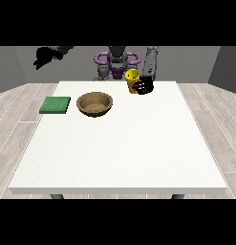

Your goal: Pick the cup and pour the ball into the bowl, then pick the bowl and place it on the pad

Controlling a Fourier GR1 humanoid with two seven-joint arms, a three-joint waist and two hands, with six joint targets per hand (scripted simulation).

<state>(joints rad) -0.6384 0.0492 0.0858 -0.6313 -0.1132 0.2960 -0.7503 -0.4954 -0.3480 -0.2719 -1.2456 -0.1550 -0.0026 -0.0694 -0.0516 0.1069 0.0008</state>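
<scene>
At the far edge of the white desk [119,143], just right of the robot's torso, the hand at the view's right [144,86] is wrapped around the yellow cup [132,79]. Its black fingers curl across the cup's right side and front, so this hand is closed on the cup. The cup appears upright, and whether its base touches the desk cannot be told. The ball is not distinguishable; a small red patch shows between the cup and the fingers, but what it is cannot be told.

The brown bowl [94,104] stands upright on the desk, left of centre in the far half, well apart from the cup. The green pad [55,105] lies flat just beside the bowl on its left, near the desk's left edge, not touching it.

The hand at the view's left [43,57] is raised above and beyond the desk's far left corner, holding nothing. Its finger posture cannot be told.
</scene>
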